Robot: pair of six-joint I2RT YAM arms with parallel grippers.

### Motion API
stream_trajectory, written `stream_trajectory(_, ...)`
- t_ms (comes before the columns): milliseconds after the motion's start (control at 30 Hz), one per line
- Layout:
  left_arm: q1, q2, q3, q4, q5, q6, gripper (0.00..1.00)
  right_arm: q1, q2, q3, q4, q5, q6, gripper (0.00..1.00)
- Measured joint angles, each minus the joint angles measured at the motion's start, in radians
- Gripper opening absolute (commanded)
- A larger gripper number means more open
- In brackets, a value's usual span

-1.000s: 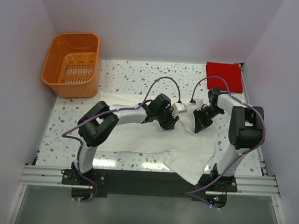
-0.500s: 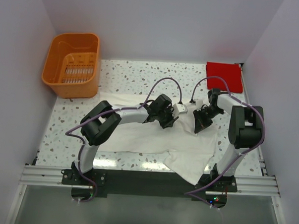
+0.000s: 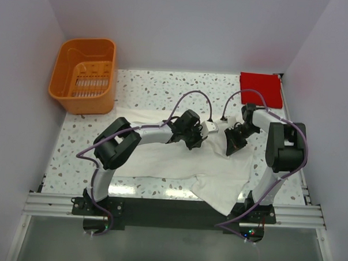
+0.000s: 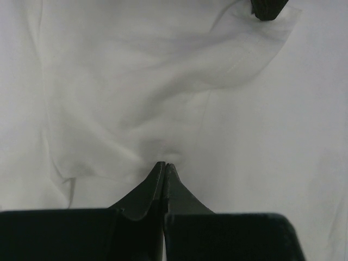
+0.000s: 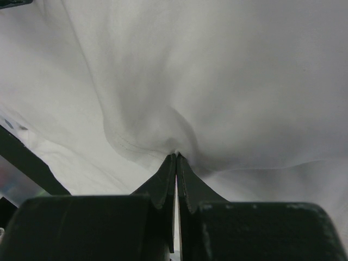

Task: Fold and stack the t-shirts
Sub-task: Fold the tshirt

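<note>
In the top view we see the white t-shirt [image 3: 161, 162] spread unevenly over the speckled table [image 3: 147, 86], with one part reaching the near edge. Our left gripper [image 3: 196, 143] and right gripper [image 3: 231, 147] both sit down on the far part of the shirt, near each other with a short stretch of cloth between them. The red t-shirt [image 3: 261, 88] lies as a flat square beyond the right fingers, in the far right corner and well apart from them. An orange basket [image 3: 84, 74] stands well off to the left of the left fingers.

In the left wrist view, our left gripper [image 4: 164, 166] has its jaws pressed tip to tip. A small pucker of the white t-shirt [image 4: 136, 92] gathers right at the tips, pinched there. Folds run away from the fingers, ahead and to the left. Ahead and to the right, at the top edge, a dark tip [image 4: 266, 8] sits on the edge of the cloth; we cannot tell what it is.

In the right wrist view, our right gripper [image 5: 175, 159] is also closed tight, with a stitched edge of the white t-shirt [image 5: 228, 76] bunched between the tips. The cloth fills the space ahead of the fingers. To their left a sliver of table [image 5: 11, 124] shows, and a dark bar [image 5: 27, 163] that we cannot identify crosses below it.
</note>
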Motion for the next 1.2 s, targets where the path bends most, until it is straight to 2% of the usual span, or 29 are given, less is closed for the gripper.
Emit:
stream_trajectory(600, 0.006, -0.063, 0.0, -0.021, 0.045, 0.01, 0.0, 0.0, 0.001, 0.014, -0.004, 0.0, -0.013, 0.0)
stream_trajectory(1200, 0.033, -0.063, 0.0, -0.076, 0.05, 0.049, 0.0, 0.0, -0.003, 0.014, -0.061, -0.006, -0.043, 0.0)
